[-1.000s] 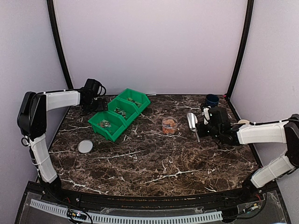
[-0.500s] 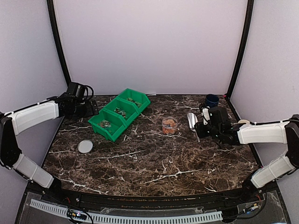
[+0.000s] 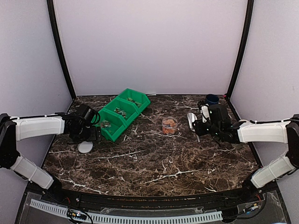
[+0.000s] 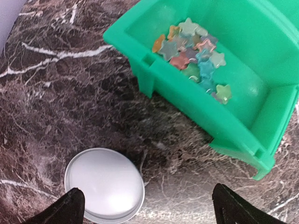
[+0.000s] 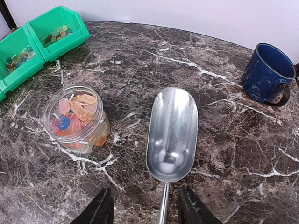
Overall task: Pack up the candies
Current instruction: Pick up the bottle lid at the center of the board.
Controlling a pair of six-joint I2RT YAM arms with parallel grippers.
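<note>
A small clear jar [image 3: 169,125] holding orange and pink candies [image 5: 74,119] stands mid-table, uncapped. The green three-compartment bin [image 3: 122,112] holds more loose star-shaped candies [image 4: 194,51] in its near compartment. The flat whitish lid [image 3: 85,147] lies in front of the bin's near corner; it also shows in the left wrist view [image 4: 103,184]. My left gripper [image 3: 88,136] is open just above the lid, which lies by its left finger [image 4: 70,209]. My right gripper [image 3: 199,129] is open, its jaws on either side of the handle of a metal scoop [image 5: 172,133], apart from it.
A blue mug [image 3: 211,99] stands at the back right, behind the scoop; it also shows in the right wrist view [image 5: 267,72]. The scoop is empty and lies on the marble table [image 3: 154,163] to the right of the jar.
My left arm has swung from the back left corner forward and down to the lid. My right gripper and the scoop have barely moved.
</note>
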